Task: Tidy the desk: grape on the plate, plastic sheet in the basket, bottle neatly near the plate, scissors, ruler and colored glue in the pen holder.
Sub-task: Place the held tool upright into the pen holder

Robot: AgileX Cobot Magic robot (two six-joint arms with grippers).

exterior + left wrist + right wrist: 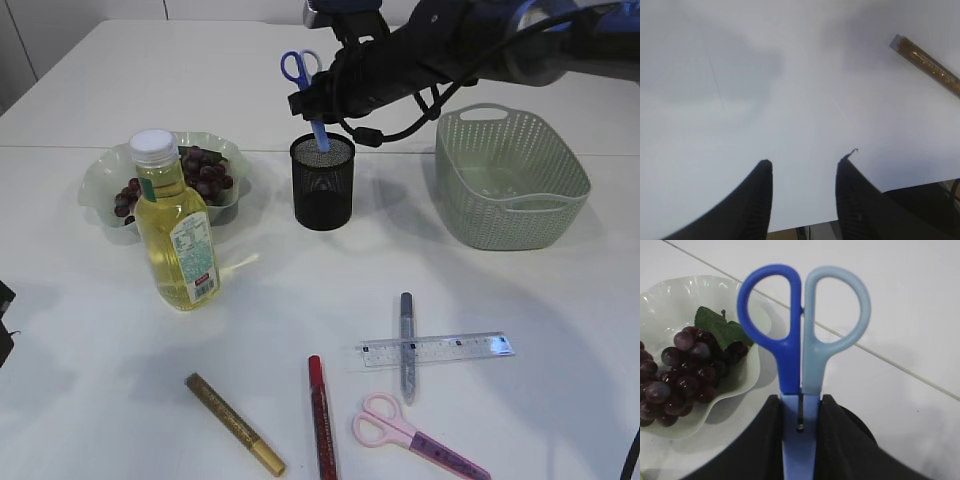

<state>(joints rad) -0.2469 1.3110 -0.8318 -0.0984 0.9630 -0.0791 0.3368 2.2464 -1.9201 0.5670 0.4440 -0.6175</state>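
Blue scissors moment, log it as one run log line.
right end effector: shut on blue scissors over pen holder | left end effector: open, empty | grapes: on plate | basket: empty

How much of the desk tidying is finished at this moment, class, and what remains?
Done: the grapes lie on the plate, and the bottle stands upright beside it. In hand: the right end effector grips the blue scissors, blades down, over the pen holder. Left: the pink scissors, ruler and three glue pens lie on the table. The basket looks empty; no plastic sheet is visible.

No legible text or numbers
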